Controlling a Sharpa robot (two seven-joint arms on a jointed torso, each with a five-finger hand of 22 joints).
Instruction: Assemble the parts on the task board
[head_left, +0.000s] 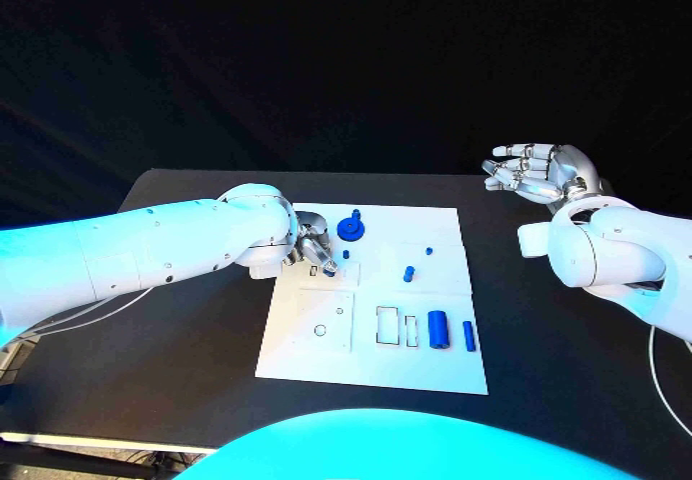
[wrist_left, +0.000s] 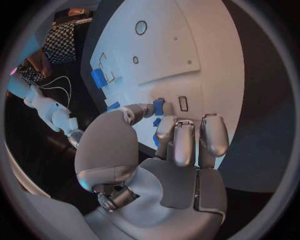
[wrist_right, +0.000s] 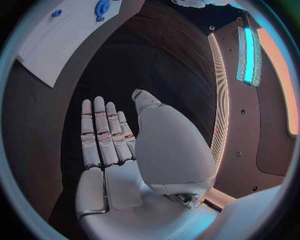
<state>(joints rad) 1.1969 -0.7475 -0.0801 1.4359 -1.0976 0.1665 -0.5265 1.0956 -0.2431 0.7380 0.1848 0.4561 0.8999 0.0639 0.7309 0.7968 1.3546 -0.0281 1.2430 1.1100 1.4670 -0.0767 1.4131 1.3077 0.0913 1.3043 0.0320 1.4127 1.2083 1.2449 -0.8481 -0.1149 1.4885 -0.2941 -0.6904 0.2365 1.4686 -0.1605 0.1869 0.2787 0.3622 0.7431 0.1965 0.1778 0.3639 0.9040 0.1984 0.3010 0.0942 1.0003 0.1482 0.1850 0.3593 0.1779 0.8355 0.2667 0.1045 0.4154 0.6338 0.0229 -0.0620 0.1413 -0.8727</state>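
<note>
Left wrist view shows my left hand (wrist_left: 178, 135) pinching a small blue part (wrist_left: 159, 106) over the task board (wrist_left: 206, 45); it's light, rigid, probably slippery, so I'd grip its sides. Right hand (head_left: 541, 172) hovers spread, holding nothing, above the worktop (head_left: 555, 330).

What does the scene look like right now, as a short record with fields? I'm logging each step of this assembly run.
surface: black table
task board: white plate in the table's middle
left hand: over the board's far left part, pinching a small blue part at the board
right hand: raised off the board's right side, fingers apart, holding nothing
blue gear-shaped part: at the board's far edge
two blue cylinders: lying side by side near the board's near right
small blue pieces: mid-board
</note>
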